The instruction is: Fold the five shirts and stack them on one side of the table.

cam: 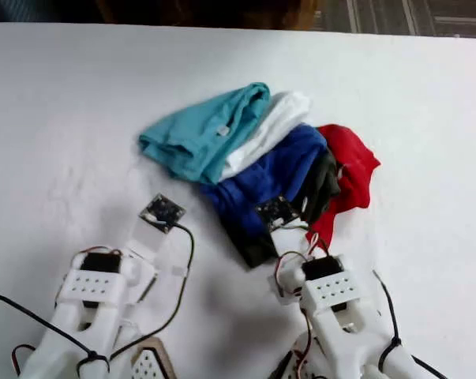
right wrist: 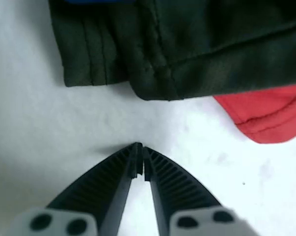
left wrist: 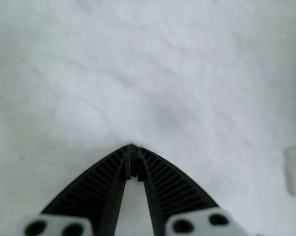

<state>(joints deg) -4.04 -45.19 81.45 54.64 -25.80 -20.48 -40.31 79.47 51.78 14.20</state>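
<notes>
Shirts bunched mid-worktop point(cam: 72, 95), unfolded, overlapping in a row: teal shirt point(cam: 202, 130), white shirt point(cam: 271, 125), blue shirt point(cam: 269, 174), black shirt point(cam: 320, 185), red shirt point(cam: 354, 167). Left claw point(left wrist: 132, 164) pressed together, empty, over bare worktop. Right claw point(right wrist: 140, 162) pressed together, empty, tips near the black shirt's hem, not touching

left arm point(cam: 95, 304): blocky white plastic shell, top plate dotted with a grid of small holes
right arm point(cam: 340, 304): same white shell, same dotted plate
black cable point(cam: 184, 272): a thin loop off the left arm
red wires point(cam: 279, 272): thin curls at the right arm's wrist
left gripper point(left wrist: 133, 164): black ribbed fingers tapering to a point, white base with round dark holes
right gripper point(right wrist: 139, 160): same black ribbing, same white base
</notes>
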